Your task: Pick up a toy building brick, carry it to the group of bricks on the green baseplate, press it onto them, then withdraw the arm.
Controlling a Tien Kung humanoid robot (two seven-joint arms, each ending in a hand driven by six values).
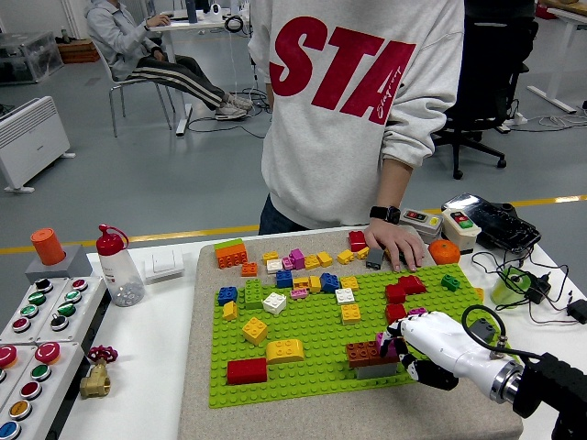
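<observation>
In the head view we find the right hand (424, 346) low over the near right part of the green baseplate (312, 335), its white fingers (410, 368) curled round a small magenta brick (392, 346). That brick sits against the right end of a brown brick (364, 352) stacked on a grey brick (375, 369) — the group it is meant to join. We judge the pressing step to be in hand: the brick looks down on the group, though we cannot tell whether its studs have fully seated. The next move, as we read it, calls for a firm push straight down, then letting the fingers go and drawing the arm back to the right without dragging the stack. The left arm is out of sight.

The baseplate lies on a beige mat (206, 403) on the white bench (151, 367), with loose bricks scattered over it. A person stands at the far side, one hand (396, 249) resting flat on the mat's far edge near an orange (445, 251). To the left stand a red-capped bottle (117, 268) and a button panel (37, 316) — beyond is an open workshop floor.
</observation>
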